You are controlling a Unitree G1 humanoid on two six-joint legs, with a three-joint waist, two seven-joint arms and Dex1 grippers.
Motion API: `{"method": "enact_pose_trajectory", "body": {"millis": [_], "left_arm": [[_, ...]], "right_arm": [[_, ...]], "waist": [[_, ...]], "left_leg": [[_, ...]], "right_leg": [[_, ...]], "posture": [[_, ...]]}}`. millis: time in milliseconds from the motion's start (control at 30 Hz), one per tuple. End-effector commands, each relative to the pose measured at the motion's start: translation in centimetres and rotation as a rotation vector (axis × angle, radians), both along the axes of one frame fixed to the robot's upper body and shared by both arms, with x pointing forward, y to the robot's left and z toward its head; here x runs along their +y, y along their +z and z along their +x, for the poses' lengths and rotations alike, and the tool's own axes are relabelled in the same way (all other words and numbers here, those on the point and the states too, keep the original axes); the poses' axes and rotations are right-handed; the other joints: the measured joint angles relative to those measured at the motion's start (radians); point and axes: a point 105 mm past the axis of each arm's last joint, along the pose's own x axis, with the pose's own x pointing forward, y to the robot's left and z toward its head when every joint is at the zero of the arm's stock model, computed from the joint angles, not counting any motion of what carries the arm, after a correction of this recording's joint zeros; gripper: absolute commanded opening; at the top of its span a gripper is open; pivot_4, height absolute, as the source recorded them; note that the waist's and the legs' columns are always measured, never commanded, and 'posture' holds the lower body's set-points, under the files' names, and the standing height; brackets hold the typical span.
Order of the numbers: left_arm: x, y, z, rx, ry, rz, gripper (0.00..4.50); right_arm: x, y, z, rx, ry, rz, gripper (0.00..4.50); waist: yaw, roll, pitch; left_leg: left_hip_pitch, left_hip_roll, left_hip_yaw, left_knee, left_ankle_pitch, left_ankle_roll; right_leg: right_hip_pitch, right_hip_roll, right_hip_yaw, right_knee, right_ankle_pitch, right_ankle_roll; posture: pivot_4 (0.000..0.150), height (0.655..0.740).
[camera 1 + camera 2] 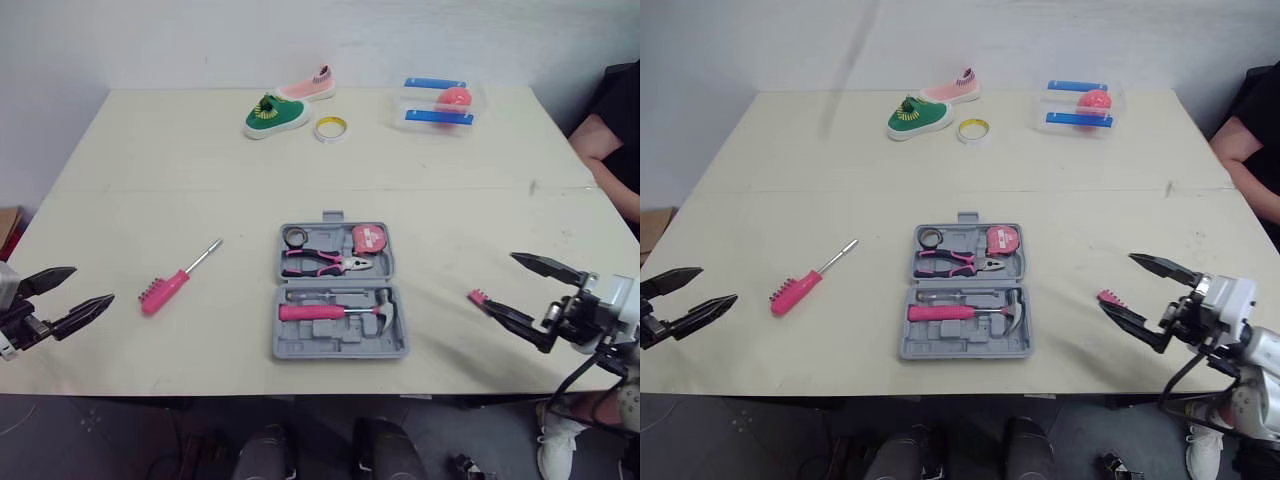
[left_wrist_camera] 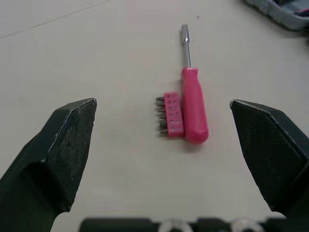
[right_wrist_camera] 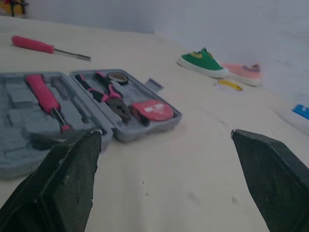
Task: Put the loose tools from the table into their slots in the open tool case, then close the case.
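The two pincers sit closest, at the lower corners of the head view. The left pincer (image 1: pixel 93 285) hovers at the lower left edge of the frame with its fingers well apart and nothing between them. The right pincer (image 1: pixel 500 279), at the lower right, is spread wide too. A small pink piece (image 1: pixel 478 296) lies right at the tip of its lower finger; whether they touch cannot be told.

Just right of the left pincer, a pink-handled screwdriver (image 1: pixel 180 277) lies on the bench (image 1: pixel 130 150), its metal shaft pointing up and right. A pink bit holder (image 2: pixel 172 114) rests against its handle.

In the lower centre, the grey tool case (image 1: pixel 340 350) lies open and flat. Its far half holds a black tape roll (image 1: pixel 295 236), pink-handled pliers (image 1: pixel 325 263) and a pink tape measure (image 1: pixel 367 238). Its near half holds a pink-handled hammer (image 1: pixel 335 312).

Along the upper part of the frame stand a green shoe (image 1: pixel 275 115), a pink shoe (image 1: pixel 308 90), a yellow tape roll (image 1: pixel 331 127) and a clear container (image 1: pixel 440 105). A person's arm (image 1: pixel 605 145) shows at the right edge.
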Motion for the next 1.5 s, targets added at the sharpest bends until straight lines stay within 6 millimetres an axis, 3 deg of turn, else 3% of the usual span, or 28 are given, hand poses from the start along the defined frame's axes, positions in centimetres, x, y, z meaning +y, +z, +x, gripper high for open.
{"method": "enact_pose_trajectory", "body": {"millis": [33, 300, 567, 767, 900, 1267, 1500], "left_arm": [[-0.7, 0.6, 0.9, 0.003, -0.003, 0.045, 4.48], [1.0, -1.2, 3.2, 0.042, 0.134, 0.100, 4.48], [-1.0, -3.7, 4.9, 0.081, 0.102, 0.056, 4.48], [-0.8, -3.8, 5.3, 0.075, 0.134, 0.057, 4.48], [-1.4, -1.7, 5.3, -0.001, 0.117, -0.109, 4.48], [0.3, -4.0, 5.3, 0.069, 0.230, 0.016, 4.48], [0.4, -5.3, 4.8, 0.120, 0.207, 0.030, 4.48]], "right_arm": [[2.7, 1.0, -0.6, -0.033, 0.113, -0.004, 4.50], [3.7, 0.7, -0.7, -0.006, 0.148, -0.019, 4.50], [4.4, 1.1, -0.8, -0.009, 0.144, -0.021, 4.50], [5.2, 1.7, -0.9, -0.011, 0.157, -0.023, 4.50], [5.4, 2.0, -0.9, -0.007, 0.156, -0.023, 4.50], [5.7, 2.0, -0.5, 0.002, 0.164, -0.025, 4.50], [5.4, 1.6, -0.6, 0.007, 0.159, -0.024, 4.50]], "waist": [[-0.001, 0.000, 0.000], [-0.002, -0.002, 0.001], [-0.004, -0.004, 0.002], [-0.003, -0.006, 0.003], [-0.002, -0.007, 0.003], [-0.002, -0.010, 0.004], [-0.002, -0.011, 0.004]], "left_leg": [[-0.001, 0.000, 0.000, 0.000, 0.001, -0.002], [-0.002, -0.001, 0.003, 0.002, 0.003, 0.002], [-0.002, -0.001, 0.003, 0.002, 0.004, 0.000], [-0.002, -0.001, 0.003, 0.003, 0.005, 0.000], [-0.002, -0.001, 0.003, 0.003, 0.005, -0.001], [-0.002, -0.001, 0.003, 0.003, 0.005, -0.001], [-0.002, -0.001, 0.003, 0.003, 0.005, 0.000]], "right_leg": [[-0.001, 0.000, 0.000, 0.000, 0.000, 0.000], [-0.001, 0.000, 0.000, 0.001, 0.000, 0.001], [-0.002, 0.000, 0.001, 0.004, 0.001, 0.001], [-0.002, 0.000, 0.001, 0.005, 0.001, 0.001], [-0.002, 0.000, 0.001, 0.005, 0.001, 0.001], [-0.002, 0.000, 0.001, 0.005, 0.001, 0.001], [-0.002, 0.000, 0.001, 0.005, 0.001, 0.001]], "posture": [[0.150, 0.7400], [0.150, 0.7400], [0.150, 0.7400], [0.150, 0.7400], [0.150, 0.7400], [0.150, 0.7400], [0.150, 0.7400]]}}
